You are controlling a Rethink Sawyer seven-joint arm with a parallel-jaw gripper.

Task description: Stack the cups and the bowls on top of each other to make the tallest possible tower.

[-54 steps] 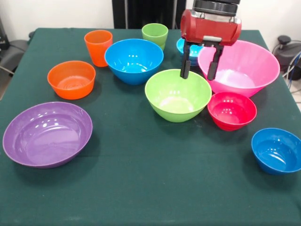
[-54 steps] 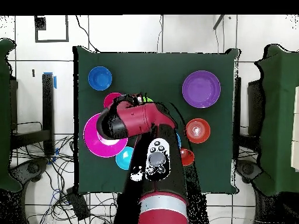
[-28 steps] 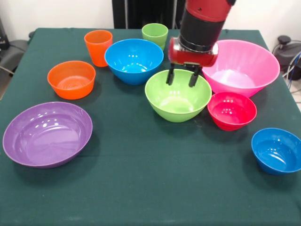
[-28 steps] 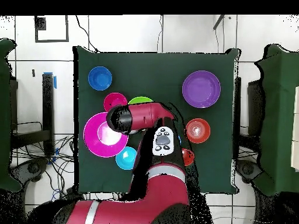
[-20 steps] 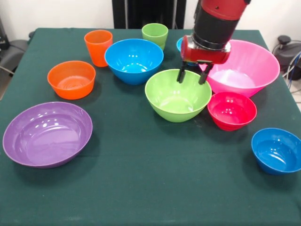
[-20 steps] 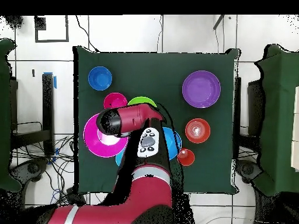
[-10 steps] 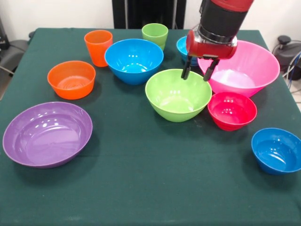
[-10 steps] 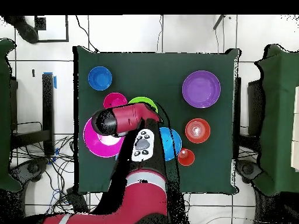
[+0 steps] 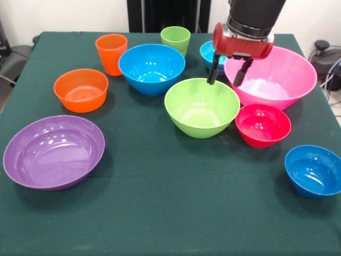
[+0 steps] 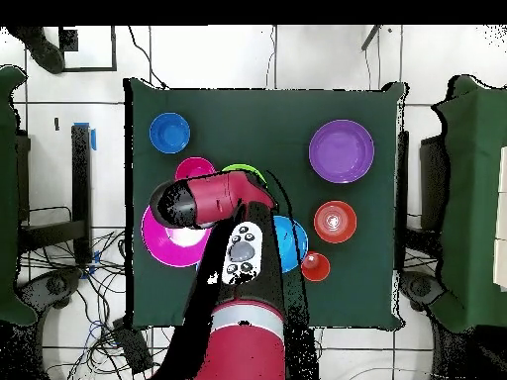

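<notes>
Your gripper [image 9: 228, 74], fingers spread and empty, has moved down and across from the glossy lime-green plastic bowl [image 9: 202, 108] toward the huge pink plastic bowl [image 9: 269, 76]; nothing on the bench is stacked yet.

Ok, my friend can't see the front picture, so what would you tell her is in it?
A red robot gripper hangs open between a lime green bowl and a huge pink bowl, holding nothing. Other bright bowls and two cups, one orange and one light green, sit apart on a dark green table; nothing is stacked.
</notes>
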